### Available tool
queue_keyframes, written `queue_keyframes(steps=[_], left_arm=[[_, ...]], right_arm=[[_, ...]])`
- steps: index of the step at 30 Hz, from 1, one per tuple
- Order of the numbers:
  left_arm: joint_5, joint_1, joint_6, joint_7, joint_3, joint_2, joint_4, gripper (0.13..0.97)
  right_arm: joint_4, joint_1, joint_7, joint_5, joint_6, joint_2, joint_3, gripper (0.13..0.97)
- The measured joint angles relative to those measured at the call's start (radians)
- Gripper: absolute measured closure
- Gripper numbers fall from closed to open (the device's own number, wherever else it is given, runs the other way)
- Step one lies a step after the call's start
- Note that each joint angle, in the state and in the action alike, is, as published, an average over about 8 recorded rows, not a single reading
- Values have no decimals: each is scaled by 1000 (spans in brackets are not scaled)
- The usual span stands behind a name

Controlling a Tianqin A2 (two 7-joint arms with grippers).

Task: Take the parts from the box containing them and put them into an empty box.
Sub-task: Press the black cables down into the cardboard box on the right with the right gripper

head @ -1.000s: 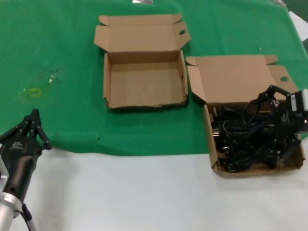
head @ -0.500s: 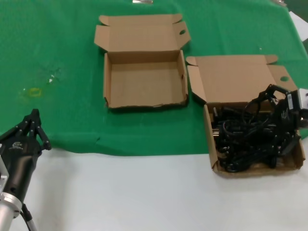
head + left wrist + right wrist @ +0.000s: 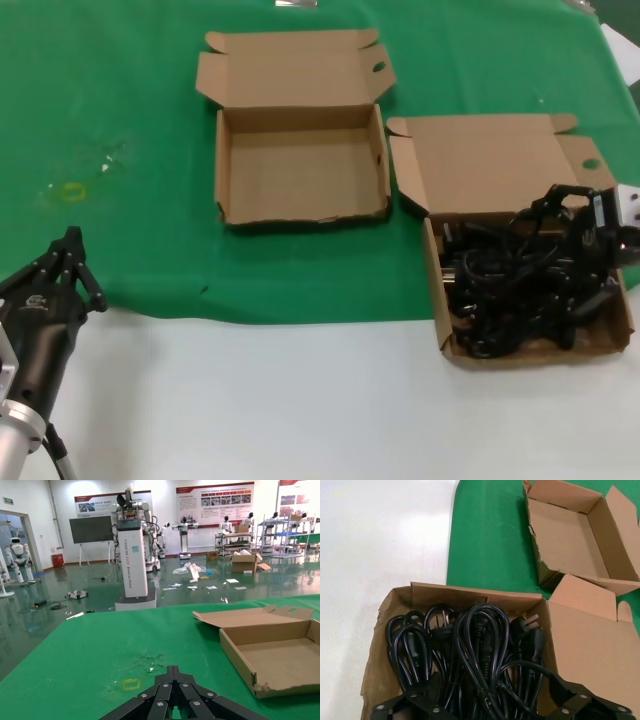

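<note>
We see two brown boxes on the green cloth (image 3: pixel 130 90). The empty box (image 3: pixel 300 170) sits far and to the left. The box containing them (image 3: pixel 445 330) sits near and to the right, and it is full of the parts (image 3: pixel 500 290), black cords looped in coils with plugs on the ends.

Our right gripper (image 3: pixel 585 270) is down over the right side of the full box. In the right wrist view its fingers (image 3: pixel 580 700) look spread wide, one on each side of the heap of cords (image 3: pixel 475 645). We cannot tell if they touch a cord yet. We think no cord is out of the box so far.

The cords lie right under this claw, so it has no need to go sideways. It needs to close. The coils run long from the left side of their box to the right side. The claw stands across them, so we think it could close on a few loops at once. The cords look tangled, so more than one may come up.

The empty box is to the left and farther away, with green cloth between the two boxes.

Our left gripper (image 3: pixel 62 265) waits near the left edge, well apart from both boxes, and its fingers look pressed together.
</note>
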Motion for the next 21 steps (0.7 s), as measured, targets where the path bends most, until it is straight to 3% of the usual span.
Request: queue_keyframes(steps=[9,17,21], left_arm=[[0,0,0,0,0,0,0,953],[0,0,0,0,0,0,0,953],[0,0,0,0,0,0,0,953]], right_arm=[[-4,-1,4,-14,4,-14,0,405],[0,-12,12,-22,8,-12,1,625],[7,-20,18,-25,9,-7,4,625]])
